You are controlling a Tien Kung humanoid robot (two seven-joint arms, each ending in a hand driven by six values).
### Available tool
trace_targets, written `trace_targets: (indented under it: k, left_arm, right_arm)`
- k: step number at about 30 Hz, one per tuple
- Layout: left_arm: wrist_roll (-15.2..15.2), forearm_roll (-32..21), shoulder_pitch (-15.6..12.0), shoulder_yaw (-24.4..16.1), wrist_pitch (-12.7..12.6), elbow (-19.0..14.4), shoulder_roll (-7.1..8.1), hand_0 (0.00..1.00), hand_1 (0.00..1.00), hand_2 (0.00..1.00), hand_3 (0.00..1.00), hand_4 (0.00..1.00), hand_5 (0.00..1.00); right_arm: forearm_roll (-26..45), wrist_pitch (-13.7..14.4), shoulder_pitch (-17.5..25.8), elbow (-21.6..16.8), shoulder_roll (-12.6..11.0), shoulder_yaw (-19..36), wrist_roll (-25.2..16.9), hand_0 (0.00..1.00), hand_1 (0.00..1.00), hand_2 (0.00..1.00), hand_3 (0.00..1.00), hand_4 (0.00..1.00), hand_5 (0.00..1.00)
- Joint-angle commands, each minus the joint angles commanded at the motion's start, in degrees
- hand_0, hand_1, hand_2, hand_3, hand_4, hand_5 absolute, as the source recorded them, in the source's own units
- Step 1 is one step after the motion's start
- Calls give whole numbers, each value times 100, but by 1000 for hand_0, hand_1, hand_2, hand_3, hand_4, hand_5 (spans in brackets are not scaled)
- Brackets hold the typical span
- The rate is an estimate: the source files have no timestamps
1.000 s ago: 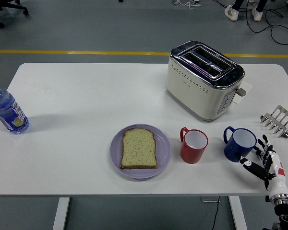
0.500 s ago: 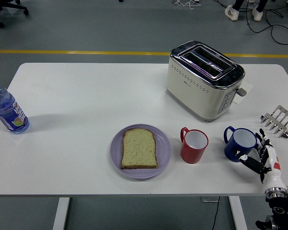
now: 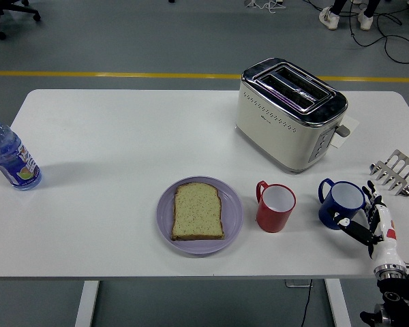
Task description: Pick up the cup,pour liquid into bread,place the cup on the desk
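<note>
Right hand point(image 3: 369, 216) comes in at the lower right corner, its fingers spread and relaxed, holding nothing, with the fingertips just beside the right flank of the blue cup point(image 3: 340, 204); whether they touch the cup I cannot tell. Beyond the table lies a grey floor point(image 3: 123, 34) crossed by 1 yellow line point(image 3: 109, 73), with cables and the shoes of a person point(image 3: 341, 15) at the top right and a chair base at the top left corner. White table point(image 3: 123, 157) fills most of the view, its near edge along the bottom. On its far right part stands a cream and chrome toaster point(image 3: 290, 112) with 2 slots, set at an angle. Near the front middle rests a lilac plate point(image 3: 233, 211) carrying 1 slice of bread point(image 3: 198, 211), lying flat. At the left edge a water bottle point(image 3: 11, 157) with a blue cap stands upright. Just right of the plate stands a red cup point(image 3: 275, 206), upright, white inside, handle to the left. Blue cup stands upright to its right, apart from it, handle also to the left. A small metal toast rack point(image 3: 397, 172) sits at the right edge.
</note>
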State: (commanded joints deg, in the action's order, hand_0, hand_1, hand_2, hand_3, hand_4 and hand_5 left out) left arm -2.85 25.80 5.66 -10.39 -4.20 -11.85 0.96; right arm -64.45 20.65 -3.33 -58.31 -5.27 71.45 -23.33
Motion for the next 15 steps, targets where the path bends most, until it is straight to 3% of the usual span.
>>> trace_targets:
  k: [15]
  left_arm:
    - [1, 11, 5, -16, -1, 0, 1, 639, 650, 660, 561, 326, 836]
  right_arm:
    - [58, 27, -158, 198, 20, -126, -53, 979, 895, 998, 998, 998, 101]
